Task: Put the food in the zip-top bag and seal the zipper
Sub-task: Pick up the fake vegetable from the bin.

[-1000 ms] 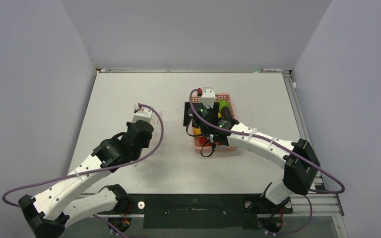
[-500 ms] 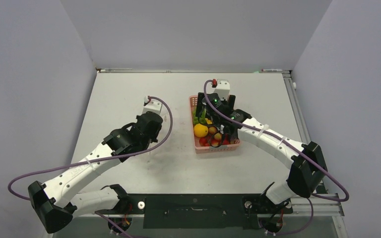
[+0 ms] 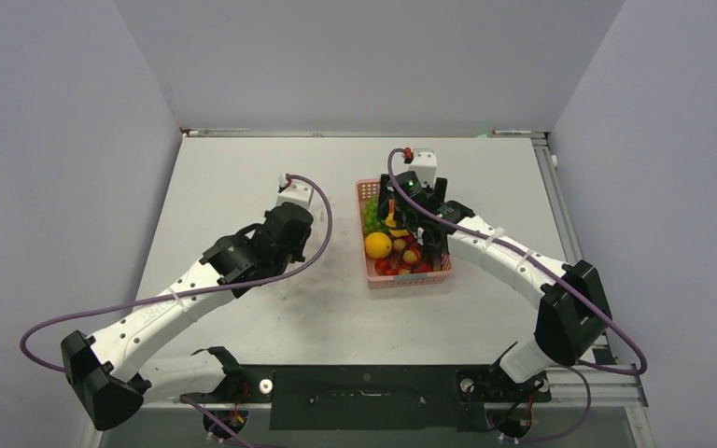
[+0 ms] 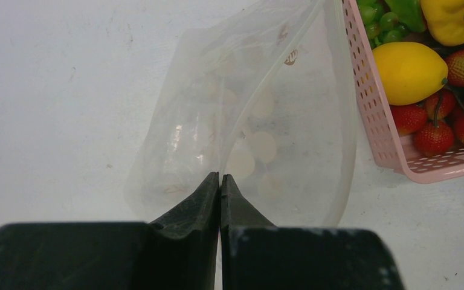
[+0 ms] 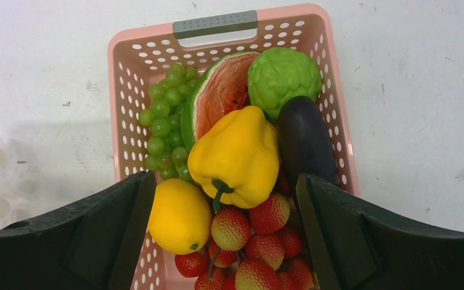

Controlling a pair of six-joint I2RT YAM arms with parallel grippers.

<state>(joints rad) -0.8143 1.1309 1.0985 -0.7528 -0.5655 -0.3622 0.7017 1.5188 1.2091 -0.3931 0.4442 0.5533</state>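
right jaws moved rearward over pink basket (image 5: 127,115), baring glossy yellow pepper (image 5: 235,154).

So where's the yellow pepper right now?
In the right wrist view, the yellow bell pepper lies in the middle of the pink basket, between the lemon and the eggplant.

The left arm (image 3: 173,301) reaches to 1 o'clock, left fingers (image 4: 196,208) pinching the zip-top bag (image 4: 296,121). The right arm (image 3: 509,264) reaches to 11 o'clock, right fingers (image 5: 90,235) spread wide.
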